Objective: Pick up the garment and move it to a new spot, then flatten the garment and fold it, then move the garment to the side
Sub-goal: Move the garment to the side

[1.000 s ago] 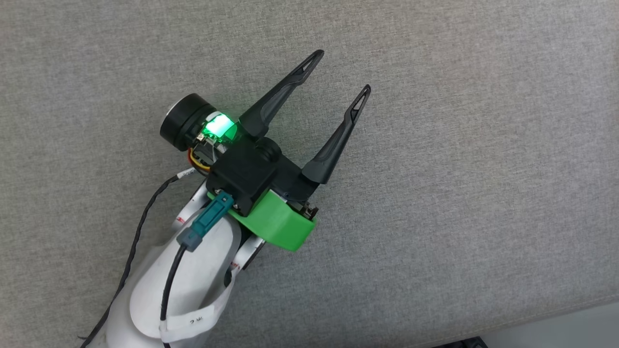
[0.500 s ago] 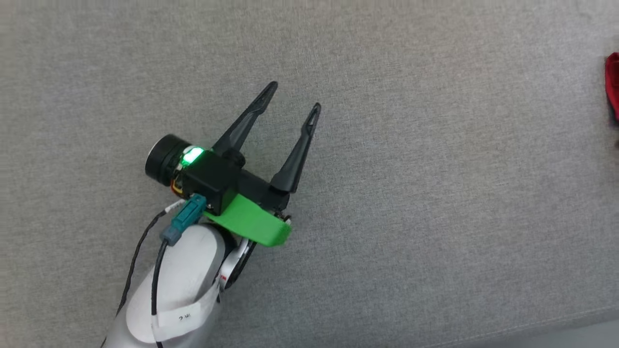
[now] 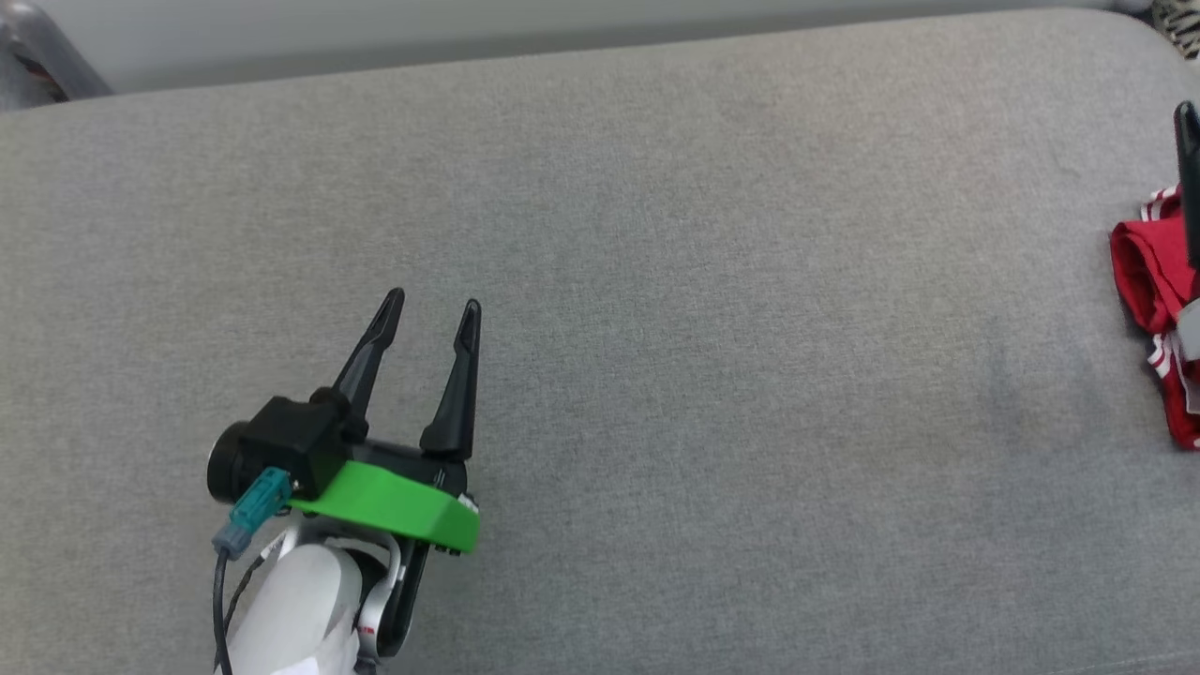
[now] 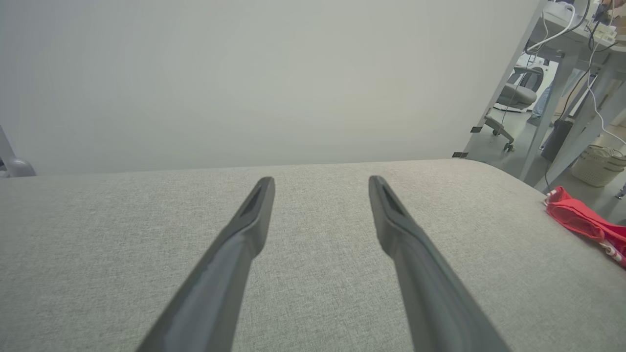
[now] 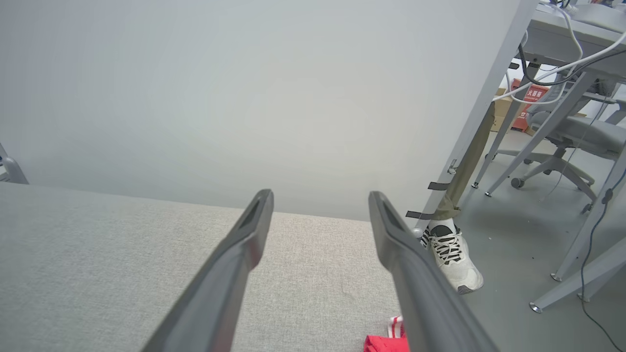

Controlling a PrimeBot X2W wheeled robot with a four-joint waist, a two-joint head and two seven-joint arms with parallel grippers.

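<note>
Since the earlier frame the head view has swung, bringing the garment (image 3: 1148, 272) in at the grey cushion's (image 3: 712, 281) right edge. The left gripper (image 3: 432, 302) is spread and empty.

Left wrist view: garment far right.

Right wrist view: the right gripper (image 5: 320, 195) is spread and empty above the garment, so the placement is judged complete.

**Grey woven-fabric padded surface (image 3: 712, 281) carries 1 bunched red jersey garment (image 3: 1146, 272)**

The padded surface lies flat and smooth, with a rounded far right corner. The red jersey garment, edged in red-white striped trim, rests at the right end, close to the edge. A faint darker patch marks the fabric just left of it.
</note>
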